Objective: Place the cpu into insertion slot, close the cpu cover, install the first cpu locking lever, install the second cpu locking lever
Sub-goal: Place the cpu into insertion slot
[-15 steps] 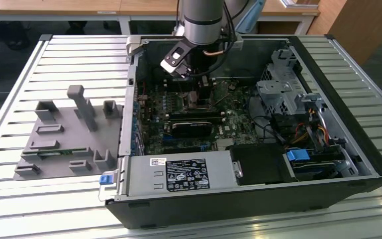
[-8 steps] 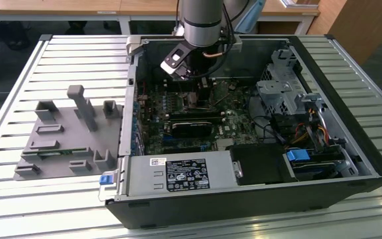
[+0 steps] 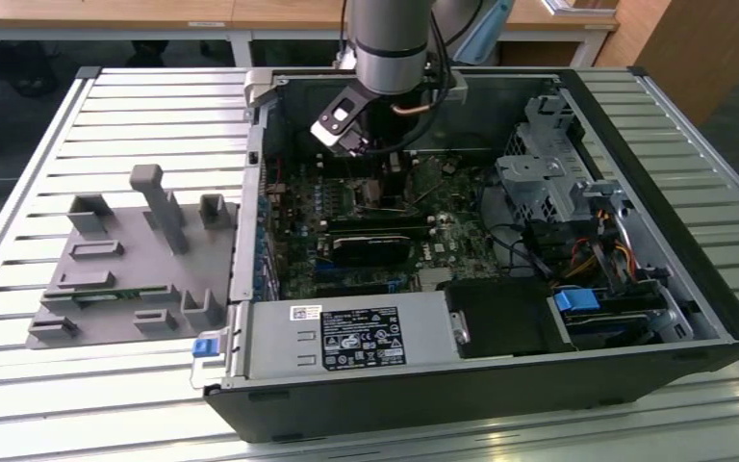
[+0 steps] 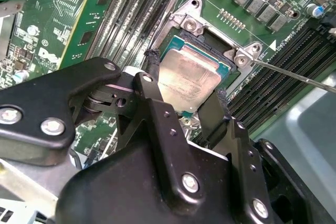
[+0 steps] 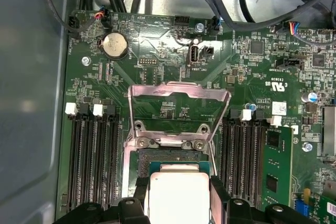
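In the exterior view, you will find the computer case [image 3: 472, 395] lying open on the slatted table [image 3: 151, 96], with the fixture block [image 3: 126, 279] beside it toward the exterior view's left. The arm [image 3: 389, 38] reaches down into the case above the motherboard [image 3: 350, 204]. In the first wrist view, the cpu [image 5: 178, 198] sits between the fingers of the gripper [image 5: 179, 187], over the socket [image 5: 173, 156]. The cpu cover [image 5: 178, 88] stands raised on the side of the socket away from the gripper. The memory slots [image 5: 94, 150] flank the socket on both sides.

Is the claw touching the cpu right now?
Touching. In the second wrist view the claw clamps opposite edges of the cpu.
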You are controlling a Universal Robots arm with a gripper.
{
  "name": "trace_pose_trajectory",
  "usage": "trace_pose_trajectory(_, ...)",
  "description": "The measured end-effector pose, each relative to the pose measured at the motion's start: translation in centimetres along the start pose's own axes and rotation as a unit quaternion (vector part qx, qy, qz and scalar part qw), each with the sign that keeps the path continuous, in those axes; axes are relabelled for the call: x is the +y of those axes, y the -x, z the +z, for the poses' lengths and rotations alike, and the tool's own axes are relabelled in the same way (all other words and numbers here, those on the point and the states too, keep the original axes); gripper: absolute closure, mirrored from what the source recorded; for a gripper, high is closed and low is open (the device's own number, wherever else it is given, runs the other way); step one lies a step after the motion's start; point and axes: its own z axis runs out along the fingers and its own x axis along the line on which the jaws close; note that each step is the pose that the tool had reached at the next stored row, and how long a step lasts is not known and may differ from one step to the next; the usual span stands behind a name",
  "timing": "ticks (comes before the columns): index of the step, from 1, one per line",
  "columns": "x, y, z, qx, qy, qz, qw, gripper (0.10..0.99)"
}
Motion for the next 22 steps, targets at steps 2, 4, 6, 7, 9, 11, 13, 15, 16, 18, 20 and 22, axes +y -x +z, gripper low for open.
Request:
trace_pose_trajectory(2,0.0,-0.05,0.07,-0.0004,-0.0004,0.006,1.0,0.545)
trace_pose_trajectory(4,-0.01,-0.09,0.18,-0.0003,-0.0004,0.008,1.0,0.545)
trace_pose_trajectory(6,-0.01,-0.11,0.31,-0.0003,-0.0004,0.008,1.0,0.545)
trace_pose_trajectory(7,-0.01,-0.13,0.37,-0.0003,-0.0005,0.008,1.0,0.545)
trace_pose_trajectory(9,0.0,-0.16,0.48,-0.0004,-0.0006,0.008,1.0,0.545)
trace_pose_trajectory(11,0.02,-0.23,0.54,-0.0004,-0.0007,0.008,1.0,0.545)
trace_pose_trajectory(13,0.05,-0.31,0.59,-0.0004,-0.0007,0.008,1.0,0.545)
trace_pose_trajectory(15,0.08,-0.39,0.64,-0.0004,-0.0008,0.008,1.0,0.545)
trace_pose_trajectory(16,0.09,-0.43,0.66,-0.0004,-0.0009,0.008,1.0,0.545)
trace_pose_trajectory(18,0.13,-0.5,0.73,-0.0003,-0.001,0.008,1.0,0.545)
trace_pose_trajectory(20,0.16,-0.56,0.83,-0.0003,-0.0013,0.008,1.0,0.545)
trace_pose_trajectory(22,0.19,-0.61,0.95,-0.0003,-0.0016,0.008,1.0,0.545)
